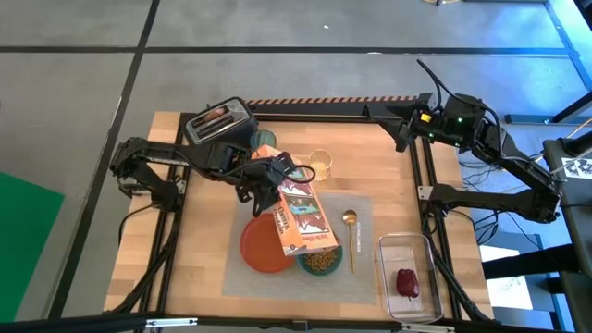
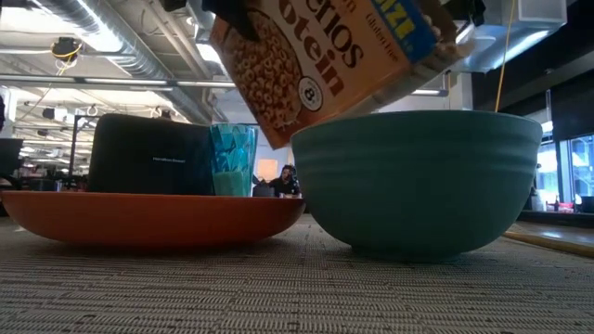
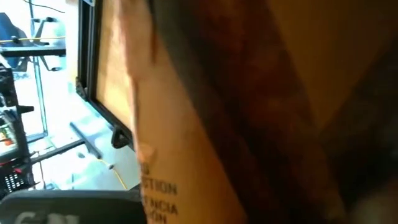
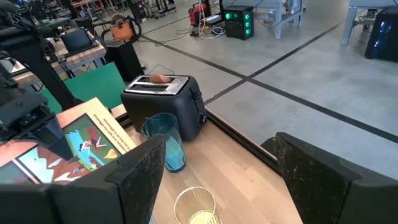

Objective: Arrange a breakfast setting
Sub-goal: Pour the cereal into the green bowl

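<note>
My left gripper is shut on a cereal box, which slants over the teal bowl; the bowl holds cereal. In the low view the box hangs just above the bowl's rim. The bowl and the orange plate rest on the grey placemat, with the gold spoon lying beside the bowl. A toast slice sticks out of the toaster's slot. The translucent cup stands beside the toaster. My right gripper waits open at the table's far right. My left gripper holds the cereal box at its raised end, coming from the table's left and slanting down. The gripper's own body hides the fingers' place on the box. The box is lifted clear and tilted, its low end over the bowl.
The black toaster stands at the far left of the table. A clear glass stands beyond the placemat. A clear plastic tub at the near right holds the dark red fruit.
</note>
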